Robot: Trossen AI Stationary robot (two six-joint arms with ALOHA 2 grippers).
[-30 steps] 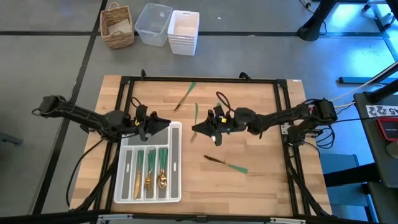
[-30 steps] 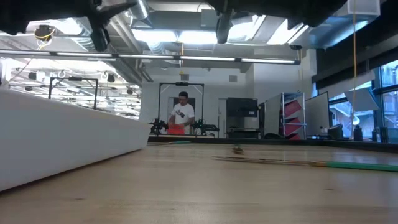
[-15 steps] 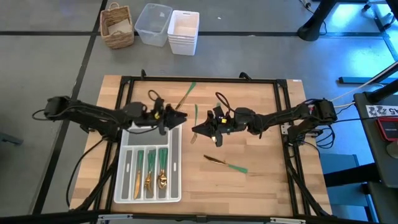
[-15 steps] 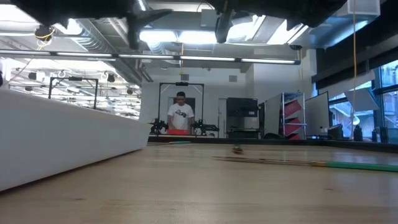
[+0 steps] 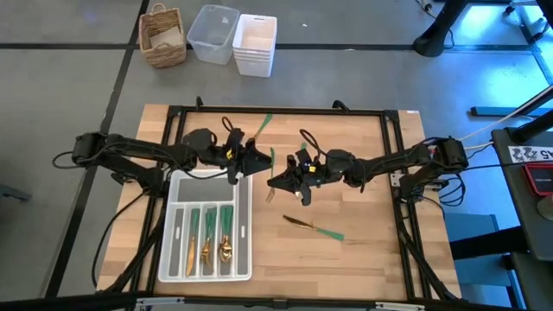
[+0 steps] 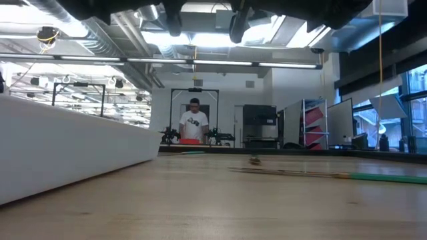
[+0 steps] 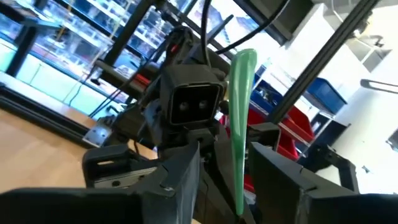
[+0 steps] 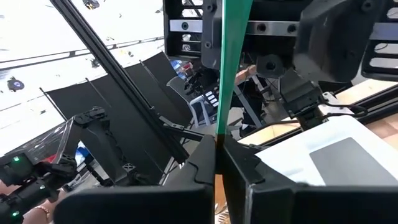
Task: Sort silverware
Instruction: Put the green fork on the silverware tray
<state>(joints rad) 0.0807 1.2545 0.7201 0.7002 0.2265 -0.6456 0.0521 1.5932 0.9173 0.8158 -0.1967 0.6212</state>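
Overhead, the right gripper pinches a green-handled utensil upright mid-table, seemingly presenting it to the left gripper, whose jaws stand wide around the handle, beside the white tray

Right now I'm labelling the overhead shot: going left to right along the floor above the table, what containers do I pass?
Wicker basket → clear plastic bin → white stacked bins.
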